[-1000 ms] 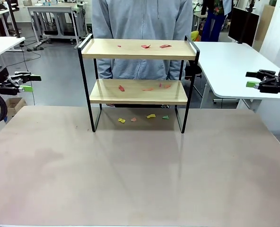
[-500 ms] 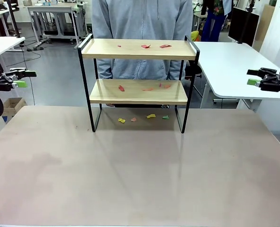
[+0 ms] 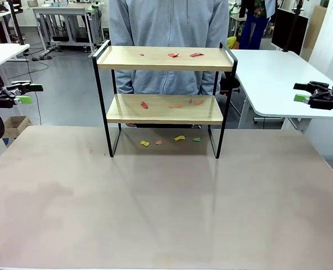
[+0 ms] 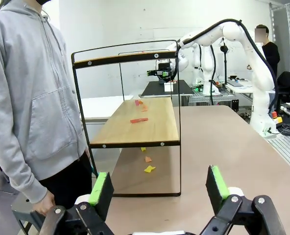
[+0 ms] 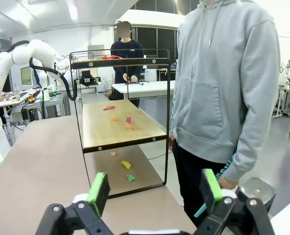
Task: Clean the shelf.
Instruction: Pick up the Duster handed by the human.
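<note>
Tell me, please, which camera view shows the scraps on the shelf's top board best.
The front view: it looks slightly down onto the top board of the shelf, so the red scraps on it lie plainly visible. Both wrist views meet that board edge-on from its ends.

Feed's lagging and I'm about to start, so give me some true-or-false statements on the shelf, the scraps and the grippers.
1. A person stands behind the shelf. True.
2. The left gripper and the right gripper are both open. True.
3. The shelf's top board is bare. False: red scraps lie on it.
4. On the table under the shelf lie coloured scraps. True.
5. The left gripper is touching the shelf. False: it hangs off to the side, apart from it.
</note>
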You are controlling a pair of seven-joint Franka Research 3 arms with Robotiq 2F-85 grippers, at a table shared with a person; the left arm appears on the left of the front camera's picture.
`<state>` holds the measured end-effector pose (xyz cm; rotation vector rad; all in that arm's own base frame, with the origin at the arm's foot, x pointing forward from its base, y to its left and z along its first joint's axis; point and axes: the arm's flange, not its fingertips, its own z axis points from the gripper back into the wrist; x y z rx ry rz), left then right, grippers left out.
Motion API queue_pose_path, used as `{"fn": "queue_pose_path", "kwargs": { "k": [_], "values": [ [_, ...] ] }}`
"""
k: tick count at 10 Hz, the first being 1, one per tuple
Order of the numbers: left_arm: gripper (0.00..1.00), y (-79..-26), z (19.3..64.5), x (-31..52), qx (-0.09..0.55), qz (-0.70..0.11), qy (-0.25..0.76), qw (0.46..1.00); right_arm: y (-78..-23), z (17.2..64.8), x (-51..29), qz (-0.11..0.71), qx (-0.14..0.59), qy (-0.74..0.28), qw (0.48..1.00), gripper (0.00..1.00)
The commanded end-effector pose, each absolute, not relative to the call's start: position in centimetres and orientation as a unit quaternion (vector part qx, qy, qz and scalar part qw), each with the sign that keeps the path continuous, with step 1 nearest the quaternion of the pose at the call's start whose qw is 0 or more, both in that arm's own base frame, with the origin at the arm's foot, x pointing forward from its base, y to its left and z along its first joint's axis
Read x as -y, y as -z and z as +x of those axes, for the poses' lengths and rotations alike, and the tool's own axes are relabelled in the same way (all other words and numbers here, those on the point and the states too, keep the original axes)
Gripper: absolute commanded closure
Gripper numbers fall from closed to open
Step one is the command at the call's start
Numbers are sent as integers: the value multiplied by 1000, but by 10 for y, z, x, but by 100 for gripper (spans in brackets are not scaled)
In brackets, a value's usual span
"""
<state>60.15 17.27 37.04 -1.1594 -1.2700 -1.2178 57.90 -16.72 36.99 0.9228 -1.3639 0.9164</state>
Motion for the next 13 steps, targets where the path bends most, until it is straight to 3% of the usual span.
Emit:
{"fn": "queue_pose_path", "kwargs": {
  "k": [1,13],
  "values": [
    [0,-371,601,-172,523,-476,508,492,-372,579,167,393,586,-394,589,0],
    [0,-371,601,-172,523,-476,508,492,-372,579,167,393,586,-394,589,0]
  ]
}}
